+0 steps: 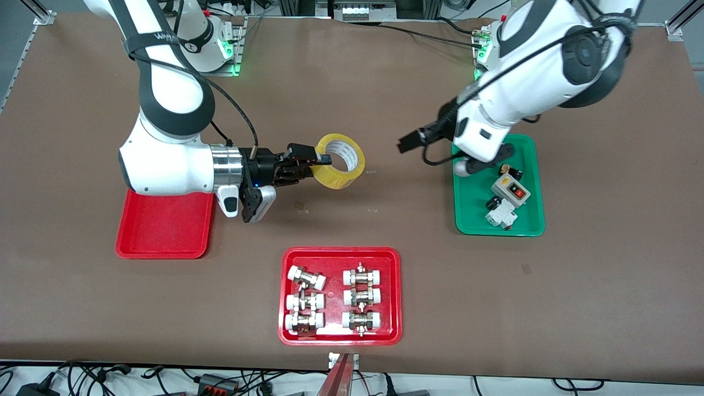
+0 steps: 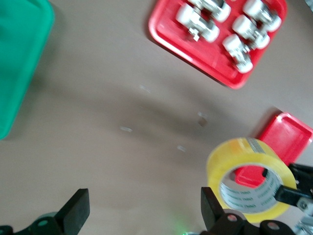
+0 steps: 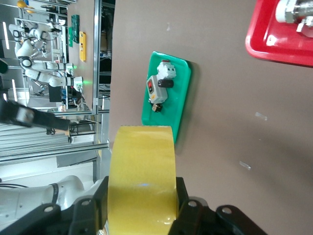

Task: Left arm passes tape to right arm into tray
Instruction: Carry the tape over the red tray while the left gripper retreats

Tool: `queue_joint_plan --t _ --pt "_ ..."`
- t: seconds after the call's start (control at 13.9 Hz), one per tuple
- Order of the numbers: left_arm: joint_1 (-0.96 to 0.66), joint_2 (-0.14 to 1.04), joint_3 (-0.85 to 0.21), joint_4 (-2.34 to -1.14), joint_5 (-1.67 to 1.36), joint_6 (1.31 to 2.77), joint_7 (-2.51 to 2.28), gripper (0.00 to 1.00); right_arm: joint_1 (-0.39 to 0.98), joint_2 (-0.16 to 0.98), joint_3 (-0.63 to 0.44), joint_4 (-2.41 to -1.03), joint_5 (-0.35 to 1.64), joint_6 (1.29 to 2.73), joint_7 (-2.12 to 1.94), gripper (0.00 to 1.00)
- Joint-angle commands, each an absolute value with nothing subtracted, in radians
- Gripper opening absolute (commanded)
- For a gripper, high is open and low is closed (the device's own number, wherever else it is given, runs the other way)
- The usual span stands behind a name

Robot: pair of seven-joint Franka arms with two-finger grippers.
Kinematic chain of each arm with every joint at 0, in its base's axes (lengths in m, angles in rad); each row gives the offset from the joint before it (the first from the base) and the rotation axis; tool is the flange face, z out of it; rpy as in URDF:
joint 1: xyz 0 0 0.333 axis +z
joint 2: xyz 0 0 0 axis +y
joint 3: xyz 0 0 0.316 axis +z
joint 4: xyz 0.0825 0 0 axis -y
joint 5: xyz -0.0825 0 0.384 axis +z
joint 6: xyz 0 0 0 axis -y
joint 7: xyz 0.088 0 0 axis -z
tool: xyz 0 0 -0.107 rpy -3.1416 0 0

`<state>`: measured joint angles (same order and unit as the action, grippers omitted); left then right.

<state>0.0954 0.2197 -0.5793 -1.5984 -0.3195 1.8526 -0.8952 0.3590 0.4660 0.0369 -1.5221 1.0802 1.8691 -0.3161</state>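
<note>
Red fittings tray [image 1: 286, 297] nearest on brown tabletop [image 1: 605, 286]. Right gripper [image 1: 322, 159] grasps yellow tape roll [image 1: 341, 161] above table. Left gripper [image 1: 410, 144] released, over table beside green tray [image 1: 536, 220]. Plain red tray [image 1: 165, 236] under right arm.

Translucent yellow tape [image 1: 341, 160], pale core with grey print inside. Plain red tray [image 1: 165, 225]. Second red tray [image 1: 340, 261] with white-capped metal fittings [image 1: 333, 300]. Green tray [image 1: 470, 212] with grey switch box [image 1: 510, 191], red button. Brown table [image 1: 352, 82].
</note>
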Motion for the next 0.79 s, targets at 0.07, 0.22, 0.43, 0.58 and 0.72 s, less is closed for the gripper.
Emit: queue_joint_plan --t 0.07,0.22,0.43,0.58,0.72 --pt "0.115 0.176 -0.583 -1.603 -0.239 1.813 -0.899 1.0 0.322 0.468 0.038 -1.5 1.02 1.865 -0.305 0.31" --pt "0.144 0.17 -0.583 -1.603 -0.194 1.792 -0.887 1.0 0.286 0.466 0.005 -1.5 0.907 1.859 -0.29 0.31" --pt "0.173 0.126 -0.546 -1.603 -0.141 1.72 -0.795 1.0 0.187 0.469 0.002 -1.511 0.787 1.829 -0.279 0.32" --pt "0.134 0.088 -0.455 -1.615 -0.111 1.686 -0.705 1.0 0.134 0.469 -0.002 -1.514 0.636 1.824 -0.247 0.32" --pt "0.077 0.052 -0.341 -1.631 -0.081 1.657 -0.629 1.0 0.101 0.469 -0.002 -1.514 0.475 1.822 -0.229 0.32"
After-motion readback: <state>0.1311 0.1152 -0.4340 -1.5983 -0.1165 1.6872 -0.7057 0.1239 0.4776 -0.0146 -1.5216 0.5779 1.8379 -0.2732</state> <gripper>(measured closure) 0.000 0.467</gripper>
